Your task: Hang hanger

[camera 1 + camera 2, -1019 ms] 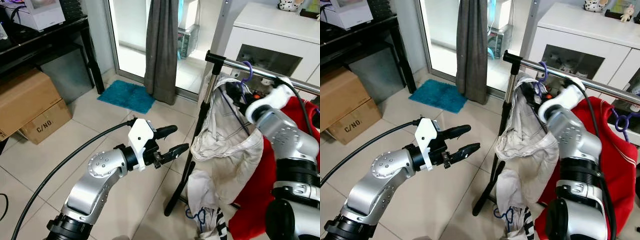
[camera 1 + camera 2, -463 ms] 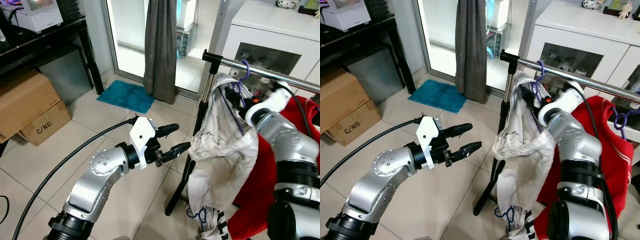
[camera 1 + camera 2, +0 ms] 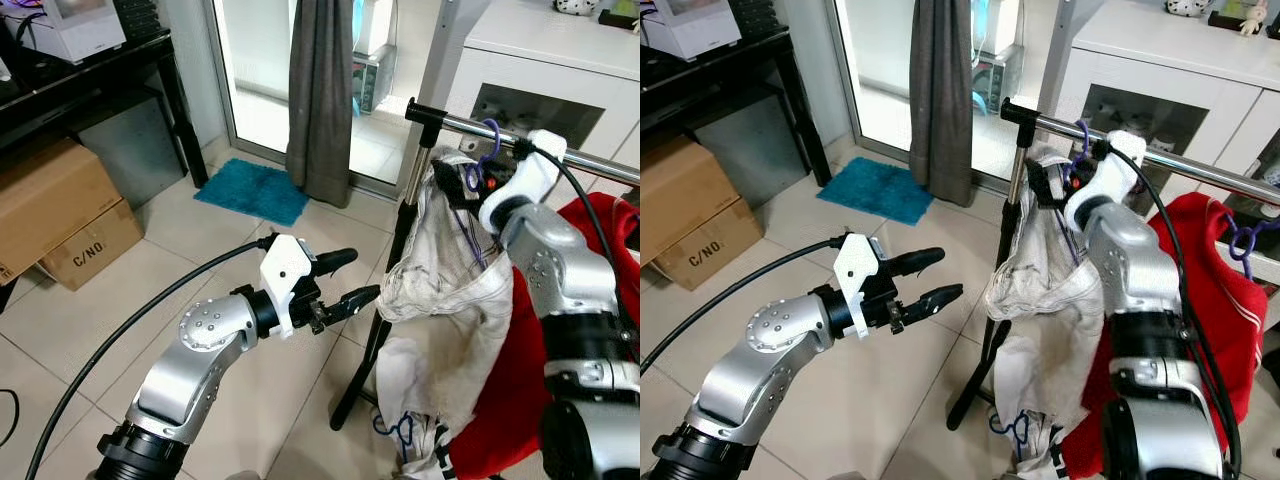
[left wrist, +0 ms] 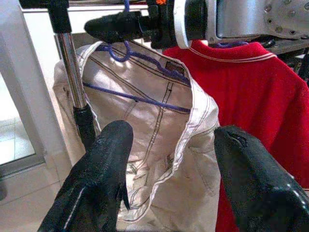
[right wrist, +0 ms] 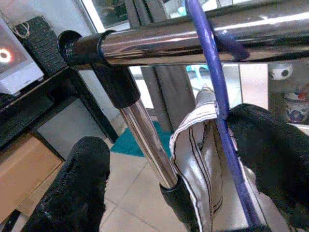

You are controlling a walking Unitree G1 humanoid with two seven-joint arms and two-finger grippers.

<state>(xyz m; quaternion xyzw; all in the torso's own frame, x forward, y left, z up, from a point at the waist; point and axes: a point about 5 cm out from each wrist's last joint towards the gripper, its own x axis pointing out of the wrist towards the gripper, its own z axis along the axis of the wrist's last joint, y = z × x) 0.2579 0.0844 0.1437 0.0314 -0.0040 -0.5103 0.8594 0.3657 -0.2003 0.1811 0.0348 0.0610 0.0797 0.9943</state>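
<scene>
A purple hanger (image 3: 487,140) carrying a white garment (image 3: 450,290) has its hook over the chrome rail (image 3: 455,122) of the clothes rack, near the rail's black end cap. My right gripper (image 5: 178,145) is up at the rail, open, with the hanger's neck (image 5: 217,106) passing between its fingers, close against one finger (image 5: 270,140). My left gripper (image 3: 345,280) is open and holds nothing, at mid-height left of the rack's post (image 3: 385,300). In the left wrist view the garment (image 4: 159,145) hangs straight ahead.
A red shirt (image 3: 1210,250) hangs on the same rail just right of the white garment. A white cabinet (image 3: 560,70) stands behind the rack. A grey curtain (image 3: 325,90), blue mat (image 3: 255,192), cardboard boxes (image 3: 60,220) and black desk (image 3: 90,80) lie to the left.
My right wrist has turned at the rail, by the hanger's hook. The garment swung slightly. The left arm has stayed put.
</scene>
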